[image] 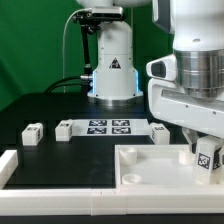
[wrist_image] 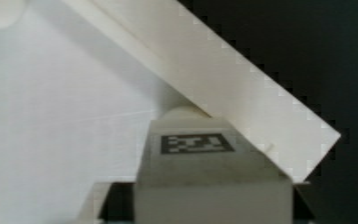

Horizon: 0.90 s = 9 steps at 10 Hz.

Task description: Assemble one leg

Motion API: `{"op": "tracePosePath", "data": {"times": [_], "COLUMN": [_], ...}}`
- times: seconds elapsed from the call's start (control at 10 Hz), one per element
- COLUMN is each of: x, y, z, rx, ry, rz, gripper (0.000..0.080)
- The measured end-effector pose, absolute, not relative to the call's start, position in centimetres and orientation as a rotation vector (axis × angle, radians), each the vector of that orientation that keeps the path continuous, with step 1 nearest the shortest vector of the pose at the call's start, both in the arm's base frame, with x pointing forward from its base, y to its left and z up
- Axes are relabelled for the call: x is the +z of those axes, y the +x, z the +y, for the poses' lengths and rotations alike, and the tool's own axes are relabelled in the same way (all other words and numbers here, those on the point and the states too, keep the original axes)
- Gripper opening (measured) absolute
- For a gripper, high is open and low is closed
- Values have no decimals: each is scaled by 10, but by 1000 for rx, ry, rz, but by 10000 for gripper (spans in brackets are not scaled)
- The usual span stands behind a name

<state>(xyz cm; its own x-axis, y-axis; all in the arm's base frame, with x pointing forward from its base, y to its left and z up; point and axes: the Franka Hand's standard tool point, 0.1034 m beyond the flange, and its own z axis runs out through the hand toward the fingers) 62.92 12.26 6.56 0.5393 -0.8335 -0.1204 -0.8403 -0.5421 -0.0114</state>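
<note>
My gripper is shut on a leg, a small white post with a black-and-white tag, and holds it over the right end of the large white square panel. In the wrist view the leg fills the space between the jaws of the gripper, with its tag facing the camera. Beyond it lie the flat panel and the panel's raised rim. I cannot tell whether the leg's end touches the panel.
Three more loose legs lie on the black table: two at the exterior view's left and one behind the panel. The marker board lies between them. A low white wall borders the front. The robot base stands behind.
</note>
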Motion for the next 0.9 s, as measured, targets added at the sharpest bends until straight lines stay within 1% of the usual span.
{"op": "tracePosePath", "data": {"times": [0.2, 0.4, 0.5, 0.6, 0.7, 0.8, 0.9], "x": [66, 67, 66, 66, 66, 66, 66], "y": [630, 631, 630, 630, 630, 630, 630], "z": [124, 125, 125, 125, 125, 125, 125], "rx": [164, 173, 174, 174, 174, 173, 170], "ry": [-2465, -2287, -2290, -2296, -2297, -2323, -2366], "rz": [1856, 2072, 2069, 2062, 2061, 2030, 1977], "gripper": [293, 298, 298, 501, 607, 607, 638]}}
